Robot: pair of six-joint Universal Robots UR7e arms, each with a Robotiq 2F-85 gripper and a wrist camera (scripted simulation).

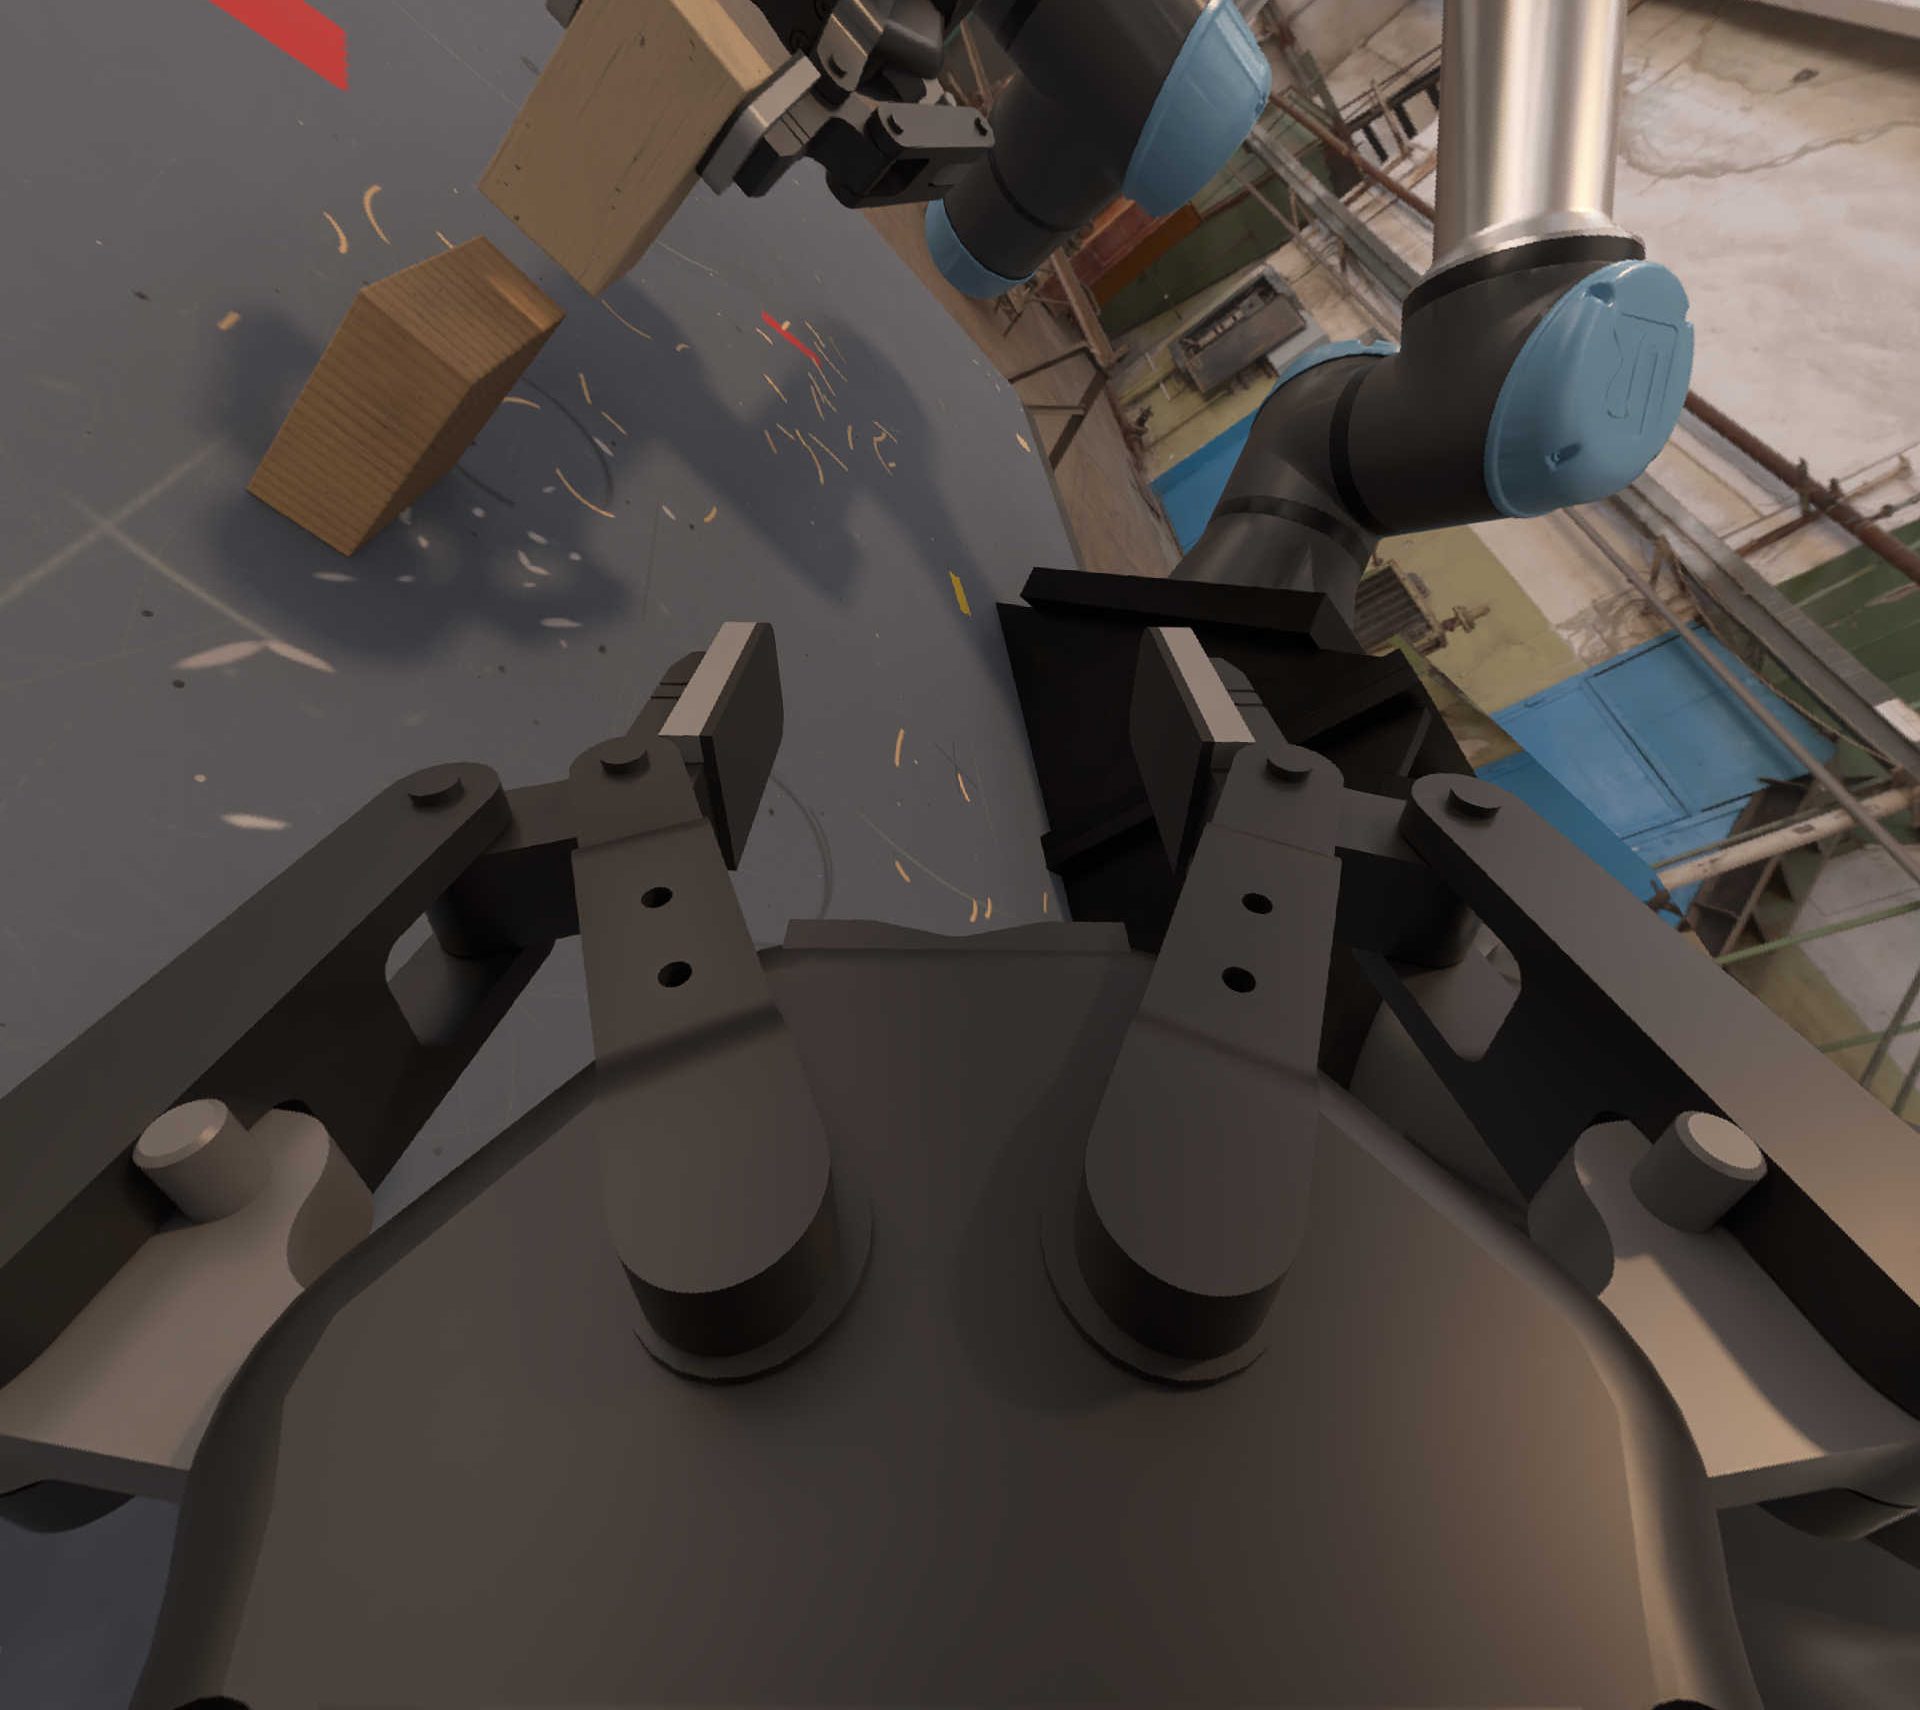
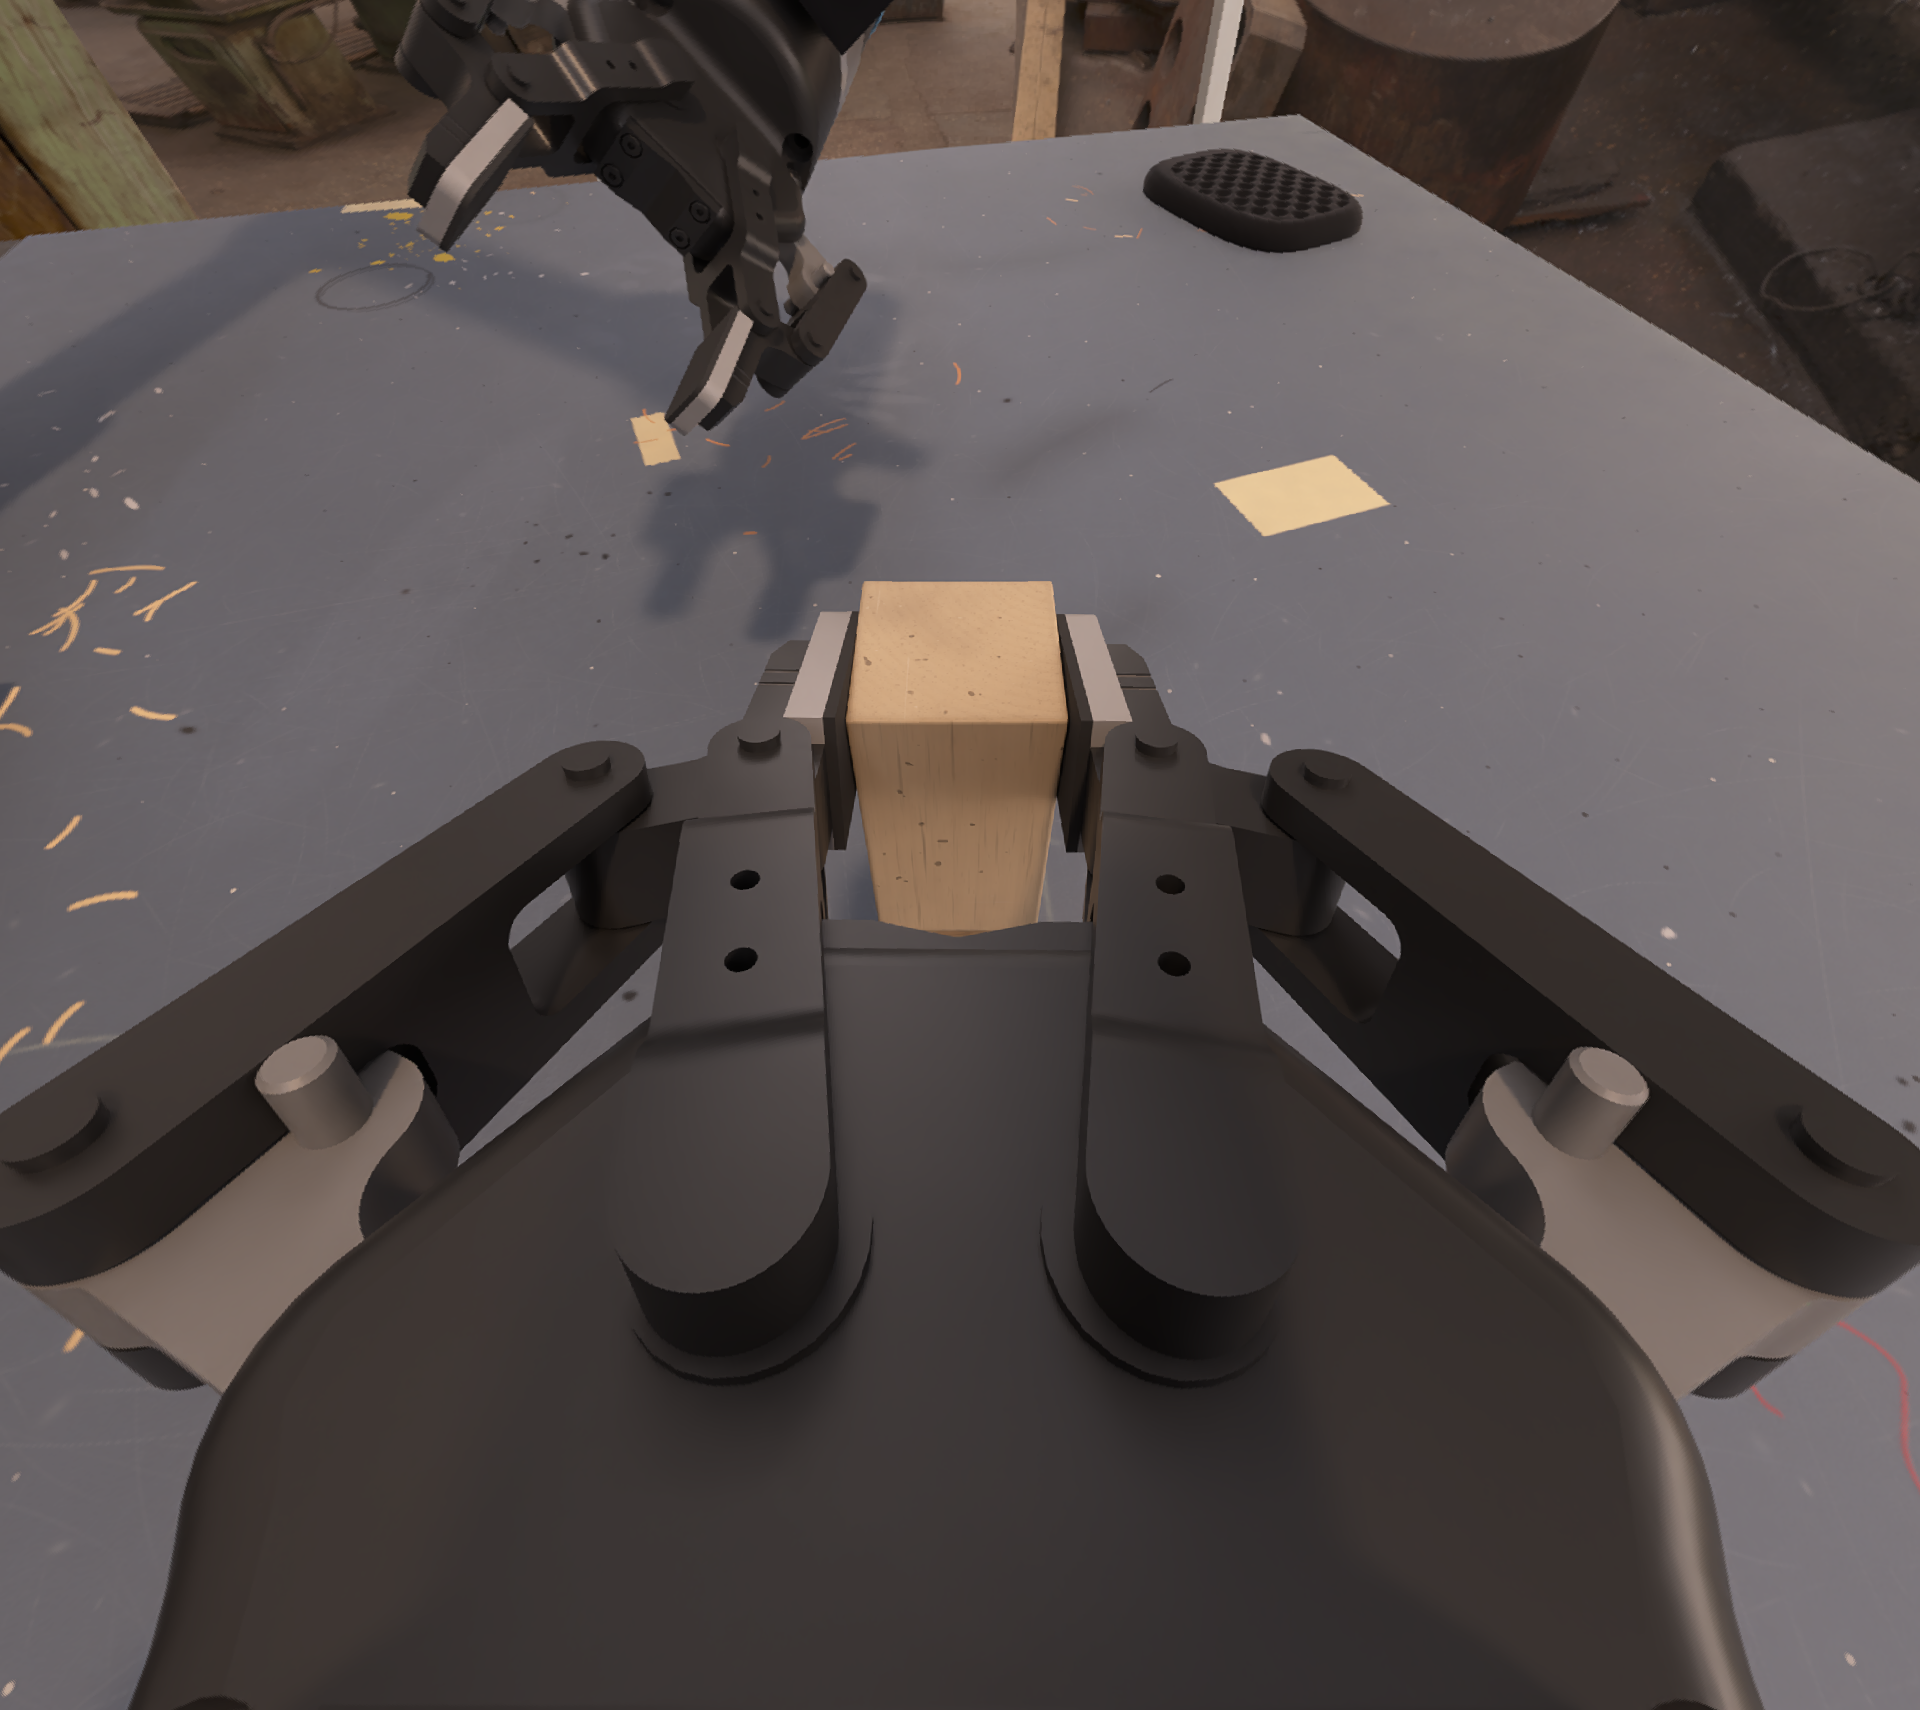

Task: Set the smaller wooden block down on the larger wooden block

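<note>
Left wrist view: right hand (image 1: 665, 50) holds pale block (image 1: 623, 112) above darker block (image 1: 405, 403).

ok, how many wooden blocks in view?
2. The pale block is clamped in the right gripper, raised off the table; the darker block lies on the table below it.

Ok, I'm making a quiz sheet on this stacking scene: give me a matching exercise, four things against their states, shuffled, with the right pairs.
Things:
1. pale wooden block
2. darker wooden block
3. left gripper
4. black perforated pad

States:
A. open, holding nothing
B. lying near the table's far edge
C. clamped in the right gripper, off the table
D. standing on the table, ungripped

Pairs: 1-C, 2-D, 3-A, 4-B
</note>
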